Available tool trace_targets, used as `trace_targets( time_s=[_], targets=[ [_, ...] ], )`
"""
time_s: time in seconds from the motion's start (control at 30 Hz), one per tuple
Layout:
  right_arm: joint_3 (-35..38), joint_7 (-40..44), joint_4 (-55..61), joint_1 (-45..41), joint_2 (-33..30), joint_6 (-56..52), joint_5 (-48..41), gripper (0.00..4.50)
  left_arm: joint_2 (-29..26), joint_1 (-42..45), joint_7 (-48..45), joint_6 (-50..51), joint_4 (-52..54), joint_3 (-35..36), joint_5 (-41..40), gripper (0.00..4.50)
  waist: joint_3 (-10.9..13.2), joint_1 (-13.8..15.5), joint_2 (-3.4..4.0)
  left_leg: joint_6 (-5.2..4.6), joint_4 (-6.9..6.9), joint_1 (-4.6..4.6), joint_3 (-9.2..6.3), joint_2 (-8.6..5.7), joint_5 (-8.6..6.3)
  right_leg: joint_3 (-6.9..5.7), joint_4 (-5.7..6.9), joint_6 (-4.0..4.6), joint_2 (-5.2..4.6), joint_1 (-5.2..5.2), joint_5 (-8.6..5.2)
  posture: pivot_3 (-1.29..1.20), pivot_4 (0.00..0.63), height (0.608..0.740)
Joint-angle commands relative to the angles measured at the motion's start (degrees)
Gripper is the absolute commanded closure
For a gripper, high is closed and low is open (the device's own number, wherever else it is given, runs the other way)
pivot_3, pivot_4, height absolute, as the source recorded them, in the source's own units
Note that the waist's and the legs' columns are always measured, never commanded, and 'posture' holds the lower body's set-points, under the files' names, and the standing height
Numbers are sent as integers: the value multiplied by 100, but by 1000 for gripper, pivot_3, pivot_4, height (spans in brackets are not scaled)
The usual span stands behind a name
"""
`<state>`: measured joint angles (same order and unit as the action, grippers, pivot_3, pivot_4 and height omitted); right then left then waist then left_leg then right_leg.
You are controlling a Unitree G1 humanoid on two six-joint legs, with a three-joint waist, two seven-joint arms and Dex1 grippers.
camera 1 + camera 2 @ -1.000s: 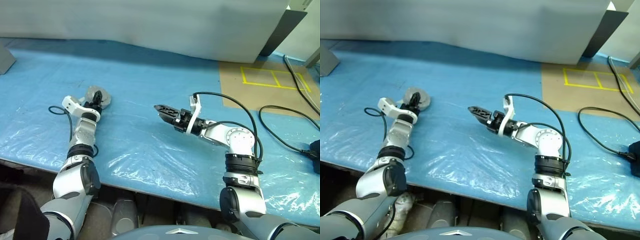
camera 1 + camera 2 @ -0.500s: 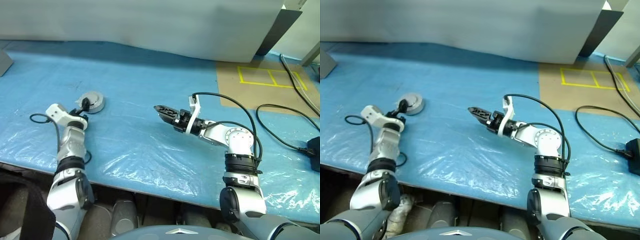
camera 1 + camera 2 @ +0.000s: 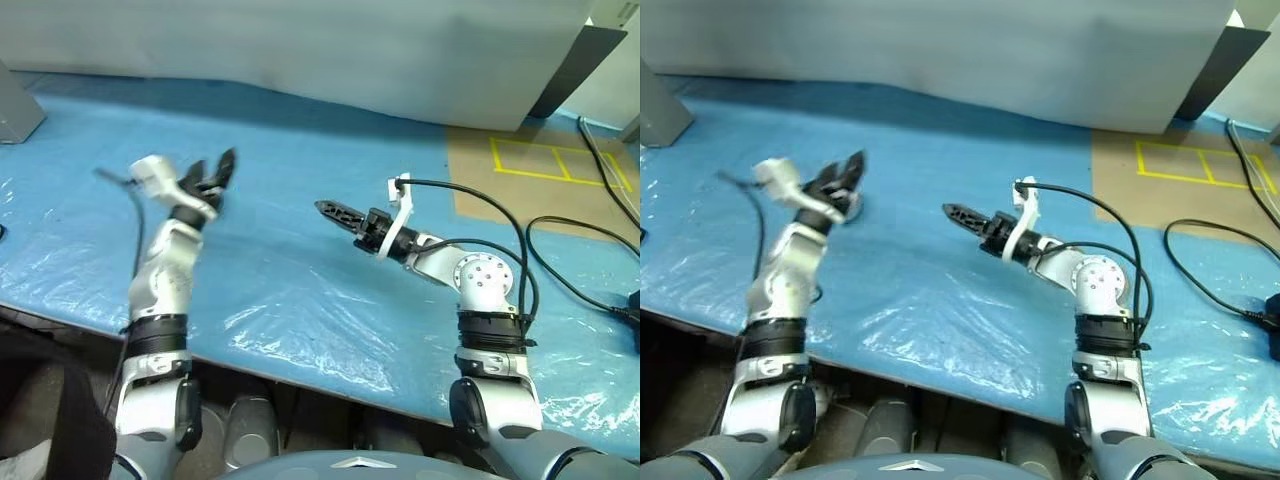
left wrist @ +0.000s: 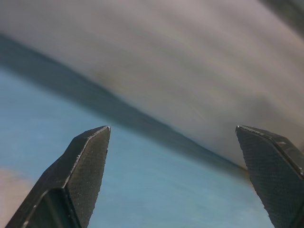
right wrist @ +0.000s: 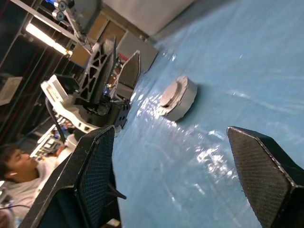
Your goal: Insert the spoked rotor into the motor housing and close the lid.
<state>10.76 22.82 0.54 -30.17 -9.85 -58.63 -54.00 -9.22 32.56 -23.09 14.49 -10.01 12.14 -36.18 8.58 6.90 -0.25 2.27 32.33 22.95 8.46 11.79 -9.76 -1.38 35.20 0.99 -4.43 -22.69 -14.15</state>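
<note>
The motor housing [image 5: 179,100] is a short silver cylinder standing on the blue plastic sheet, with the lid [image 5: 172,89] lying flat on top of it. The spoked rotor is hidden. My left gripper [image 3: 216,166] hangs raised in the air above and just in front of the housing, open and empty; the left wrist view shows its fingertips [image 4: 90,147] wide apart. My right gripper [image 3: 332,210] hovers over the middle of the table, pointing left toward the housing, open and empty. The left gripper [image 5: 115,64] also shows from the right wrist, beside the housing.
A grey board stands along the table's back. A brown sheet with yellow tape [image 3: 540,160] and black cables [image 3: 575,245] lie at the right. A grey box [image 3: 15,105] sits far left. A person [image 5: 19,166] sits beyond the table's left end.
My left arm drew back from the lidded housing, then swung up and to the right, with its gripper open. The right gripper rolled slightly and stayed in place.
</note>
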Motion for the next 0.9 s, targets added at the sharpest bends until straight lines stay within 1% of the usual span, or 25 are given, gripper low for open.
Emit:
trace_targets(
  time_s=[0.03,0.13,0.23,0.4,0.5,0.57,0.77,0.9],
  targets=[
    [-398,279,411,165,-313,696,703,528,-136,109,-1048,256,217,-897,297,38,0,-61,0,0,-2,0,0,1,0,3,0,0,4,-5,0,0,150,740],
    [-666,356,685,349,-580,1033,1169,528,-337,89,-1800,320,55,-1388,520,38,0,-166,1,0,-8,7,1,2,0,7,0,0,10,-22,0,0,150,740],
    [-625,212,882,526,-685,1199,1401,528,-547,96,-2250,254,-257,-1729,884,38,1,-191,3,0,-11,5,2,3,0,11,1,0,14,-26,0,0,150,740],
    [-792,-230,1197,962,-943,1750,2366,528,-699,109,-2935,-71,-371,-2043,1249,38,2,-122,5,0,-8,7,2,-1,0,10,-3,0,6,-17,0,0,150,740],
    [-1108,-446,1280,1050,-1074,2126,3080,528,-622,160,-2965,-182,-520,-1989,1363,38,2,-135,6,0,-7,5,3,-1,1,10,-2,0,6,-15,0,0,150,740],
    [-1287,-526,1267,1057,-1069,2329,3402,528,-577,201,-2969,-272,-612,-1958,1449,38,2,-143,6,0,-7,3,3,0,1,11,1,1,7,-15,0,0,150,740],
    [-1375,-648,1008,861,-731,2570,3714,528,-519,156,-2953,-361,-601,-1929,1607,38,4,-163,9,-1,-8,-2,4,1,0,15,3,2,8,-16,0,0,150,740],
    [-1415,-574,903,764,-667,2613,3851,528,-507,126,-2797,-422,-614,-1828,1677,38,5,-155,10,-1,-8,0,5,0,0,15,3,2,7,-16,0,0,150,740]
  ],
)
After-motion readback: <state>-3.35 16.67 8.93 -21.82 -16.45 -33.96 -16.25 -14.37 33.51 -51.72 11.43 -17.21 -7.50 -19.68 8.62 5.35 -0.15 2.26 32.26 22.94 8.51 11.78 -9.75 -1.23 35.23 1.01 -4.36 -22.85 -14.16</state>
